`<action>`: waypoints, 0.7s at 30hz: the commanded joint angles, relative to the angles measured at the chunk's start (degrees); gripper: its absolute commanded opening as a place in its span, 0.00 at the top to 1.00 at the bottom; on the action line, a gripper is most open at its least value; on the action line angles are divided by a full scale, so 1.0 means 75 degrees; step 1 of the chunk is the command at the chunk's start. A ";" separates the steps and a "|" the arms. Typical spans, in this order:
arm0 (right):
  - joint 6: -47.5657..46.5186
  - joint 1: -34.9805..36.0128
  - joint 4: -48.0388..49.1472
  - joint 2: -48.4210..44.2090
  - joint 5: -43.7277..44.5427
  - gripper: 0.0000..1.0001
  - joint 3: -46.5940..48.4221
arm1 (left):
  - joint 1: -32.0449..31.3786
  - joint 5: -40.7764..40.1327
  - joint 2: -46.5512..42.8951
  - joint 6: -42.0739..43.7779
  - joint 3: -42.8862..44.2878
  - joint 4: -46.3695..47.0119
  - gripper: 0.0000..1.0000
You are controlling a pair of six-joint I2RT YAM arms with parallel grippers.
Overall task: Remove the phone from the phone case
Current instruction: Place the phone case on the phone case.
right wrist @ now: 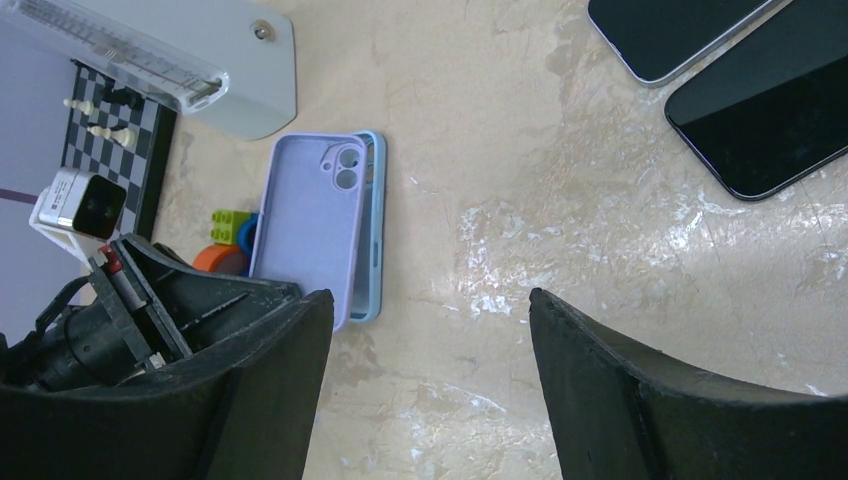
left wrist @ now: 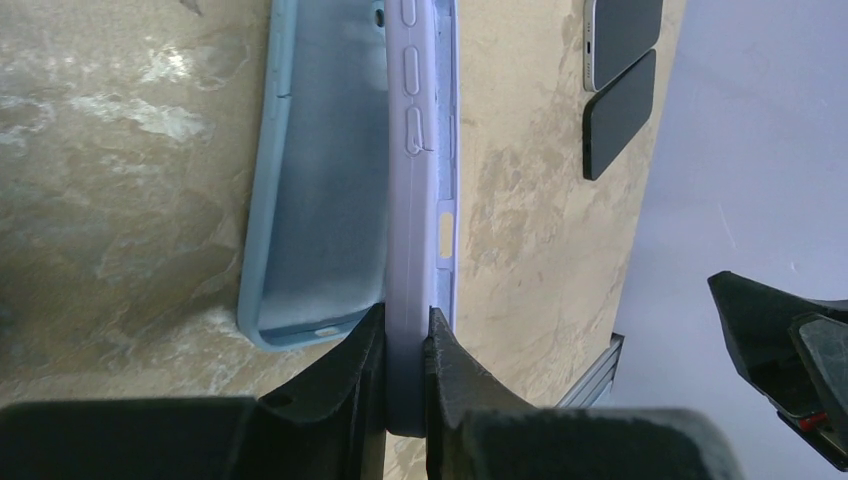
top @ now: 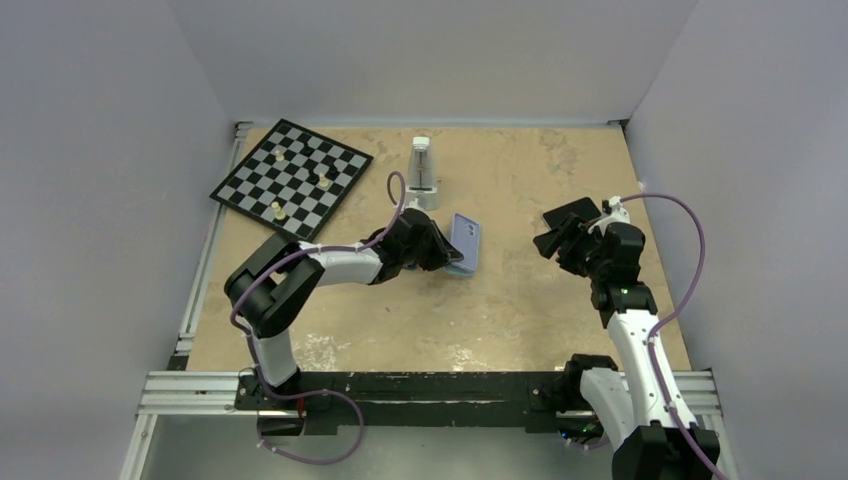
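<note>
My left gripper (left wrist: 405, 325) is shut on the lower edge of a lilac phone case (left wrist: 412, 190), holding it tilted, its broad face up. A light-blue phone case (left wrist: 320, 170) lies open side up on the table right beneath it. In the top view the lilac case (top: 467, 238) is at mid-table by my left gripper (top: 440, 252). Two bare phones lie side by side to the right: a white-edged phone (right wrist: 670, 35) and a black phone (right wrist: 765, 110). My right gripper (right wrist: 430, 295) hovers open over bare table near them, holding nothing.
A chessboard (top: 292, 180) with a few pieces sits at the back left. A white boxy device (top: 424, 172) stands behind the cases. Small coloured blocks (right wrist: 228, 228) lie beside the lilac case. Grey walls enclose the table on three sides.
</note>
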 commanded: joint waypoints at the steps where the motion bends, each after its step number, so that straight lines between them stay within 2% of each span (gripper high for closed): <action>1: -0.0118 -0.0003 0.0157 0.0033 -0.0215 0.25 -0.0001 | 0.0026 0.0390 0.0175 -0.0023 0.0407 0.0632 1.00; 21: -0.0129 -0.0004 0.0333 0.0180 -0.0242 0.25 -0.0084 | 0.0150 0.0519 0.0225 0.0071 0.0223 0.0464 0.98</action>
